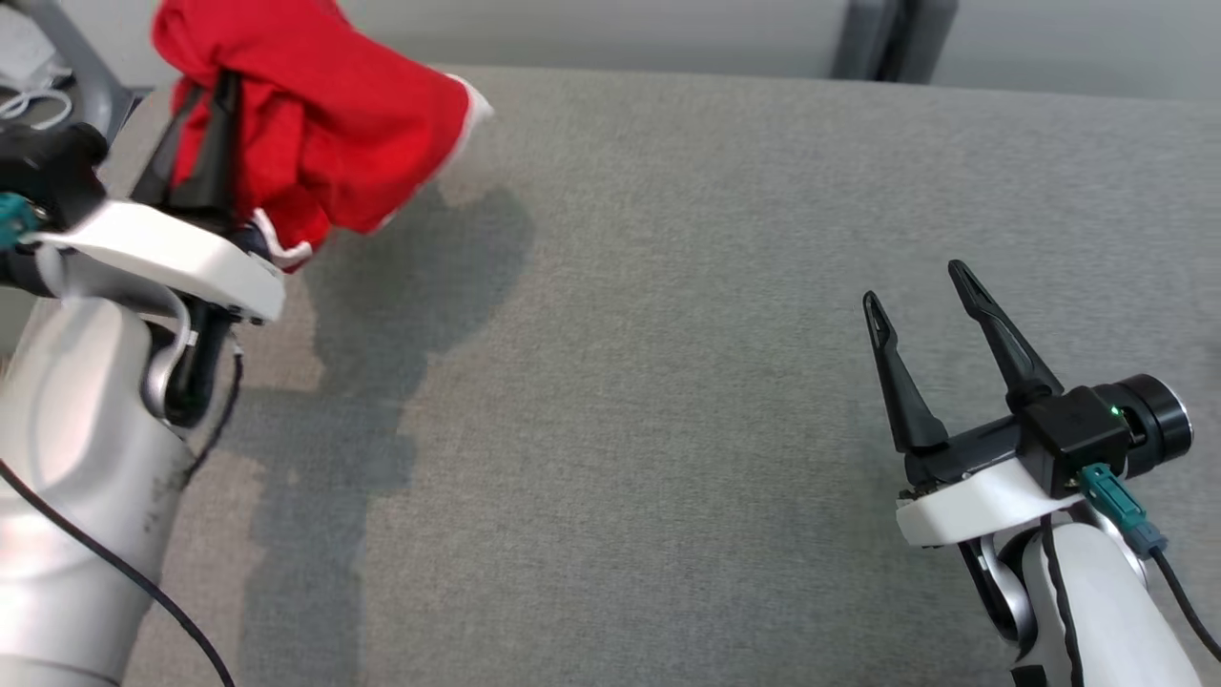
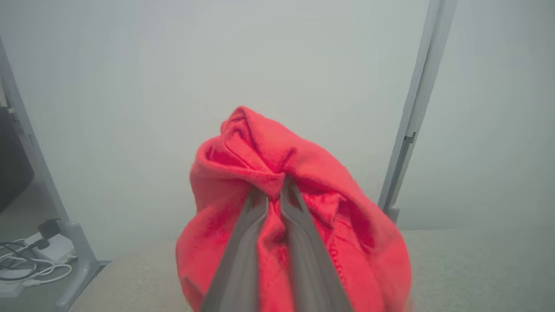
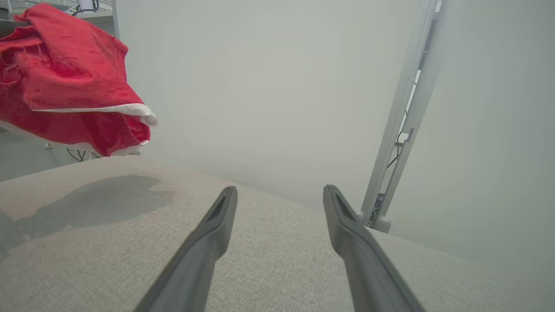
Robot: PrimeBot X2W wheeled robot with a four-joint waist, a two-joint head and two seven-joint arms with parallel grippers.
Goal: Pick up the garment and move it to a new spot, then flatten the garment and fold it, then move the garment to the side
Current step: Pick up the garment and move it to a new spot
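Note:
The garment (image 1: pixel 334 124) is red with white trim, bunched up and hanging in the air above the far left of the grey table (image 1: pixel 668 382). My left gripper (image 1: pixel 215 91) is shut on it, fingers buried in the cloth. The left wrist view has the two fingers pinched together on a fold of the red garment (image 2: pixel 269 164), left gripper (image 2: pixel 273 190). My right gripper (image 1: pixel 916 286) stands open over the table's right side, holding nothing. From the right wrist, the open right gripper (image 3: pixel 279 193) points across the table and the garment (image 3: pixel 69 82) hangs at upper left, clear of the surface.
The garment casts a dark shadow (image 1: pixel 420 277) on the grey fabric tabletop. A pale wall and a grey upright post (image 3: pixel 403 125) stand beyond the far edge. Cables and a white box (image 2: pixel 39 255) lie on the floor past the left edge.

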